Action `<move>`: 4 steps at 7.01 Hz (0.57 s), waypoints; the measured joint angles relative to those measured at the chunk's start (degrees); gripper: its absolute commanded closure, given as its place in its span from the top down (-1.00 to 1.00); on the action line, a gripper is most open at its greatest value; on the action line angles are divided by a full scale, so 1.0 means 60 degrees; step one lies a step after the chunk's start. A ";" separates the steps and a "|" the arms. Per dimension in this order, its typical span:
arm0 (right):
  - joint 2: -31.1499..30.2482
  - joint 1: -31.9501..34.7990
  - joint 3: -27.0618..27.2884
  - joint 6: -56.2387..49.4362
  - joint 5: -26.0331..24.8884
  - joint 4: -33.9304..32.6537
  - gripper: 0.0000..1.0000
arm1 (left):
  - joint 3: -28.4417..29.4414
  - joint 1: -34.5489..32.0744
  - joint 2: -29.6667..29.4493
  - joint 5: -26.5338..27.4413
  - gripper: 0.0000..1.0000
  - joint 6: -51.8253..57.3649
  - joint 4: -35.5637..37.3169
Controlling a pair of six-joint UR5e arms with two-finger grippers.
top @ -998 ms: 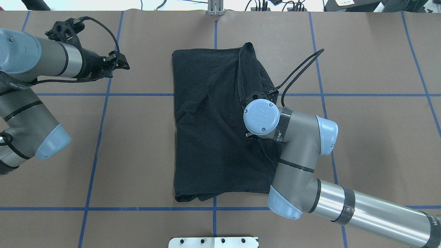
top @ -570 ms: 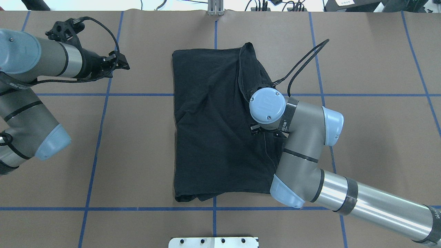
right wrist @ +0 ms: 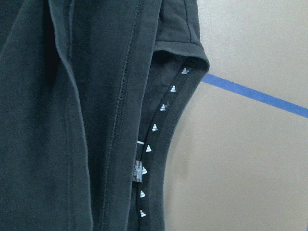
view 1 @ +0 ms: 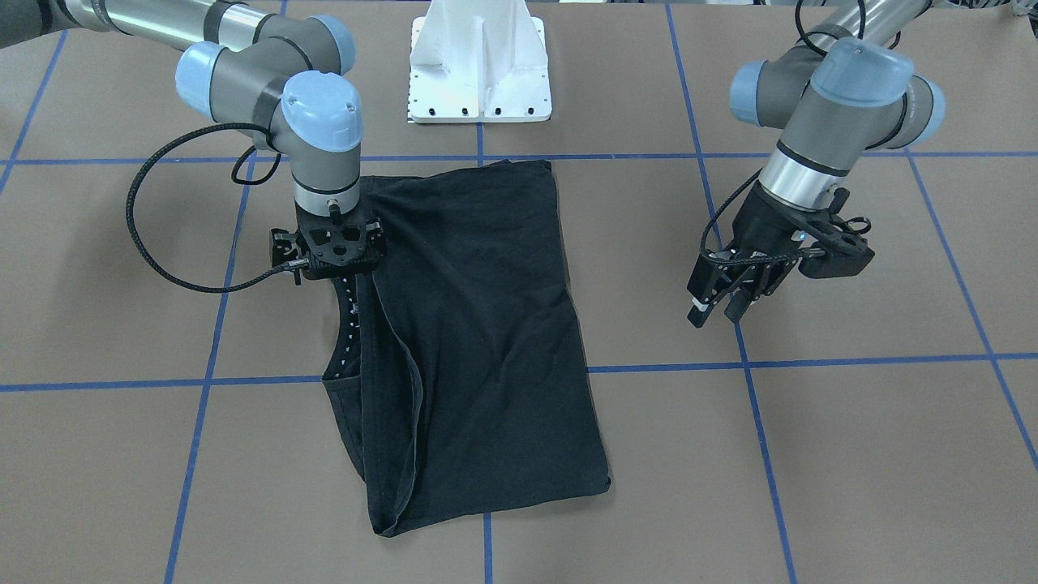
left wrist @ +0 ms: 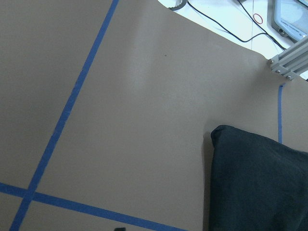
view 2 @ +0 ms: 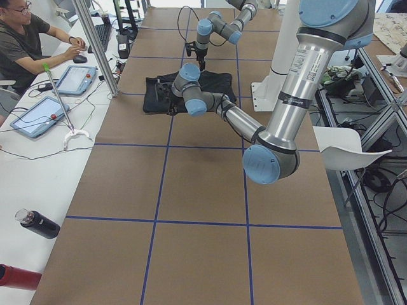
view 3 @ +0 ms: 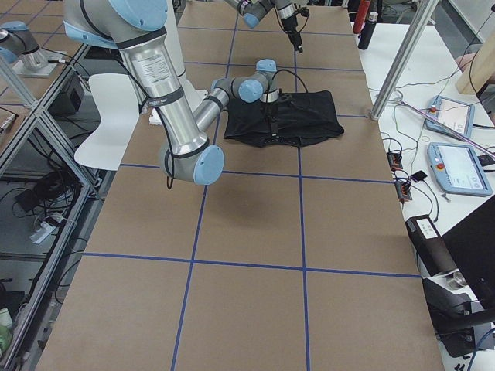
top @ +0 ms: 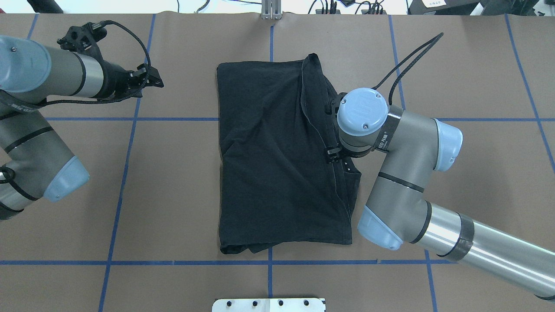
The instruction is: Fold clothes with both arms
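Observation:
The black T-shirt (top: 269,164) lies folded lengthwise in the middle of the table, its chest graphic hidden. It also shows in the front view (view 1: 486,324). Its neckline with small white marks (right wrist: 149,148) runs along the edge on my right side (view 1: 350,324). My right gripper (view 1: 339,259) points straight down just over that neckline edge. In the overhead view the wrist cap covers the gripper (top: 334,152). Its fingers are lost against the black cloth, so I cannot tell its state. My left gripper (view 1: 718,308) hangs open and empty over bare table, well off the shirt; overhead it is far left (top: 149,81).
The white pedestal base (view 1: 480,73) stands at the robot's side of the table. Blue tape lines (top: 130,118) cross the brown table cover. An aluminium post (top: 271,11) stands at the far edge. An operator (view 2: 25,38) with tablets sits beyond it.
My right wrist has moved rightward and a little farther away, still near the shirt's neckline edge. The shirt has stayed lying flat. The left arm has not moved.

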 measured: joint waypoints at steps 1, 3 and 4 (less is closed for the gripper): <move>0.0300 0.0001 -0.0178 0.0439 0.0031 0.0017 1.00 | -0.0007 0.0000 0.0001 0.0000 0.37 -0.0002 0.0000; 0.1230 0.0037 -0.1310 0.0782 0.0021 0.0095 1.00 | -0.0018 -0.0010 0.0009 0.0000 0.37 -0.0012 0.0000; 0.1479 0.0111 -0.1861 0.0809 0.0000 0.0321 1.00 | -0.0023 -0.0012 0.0019 0.0000 0.37 -0.0019 0.0000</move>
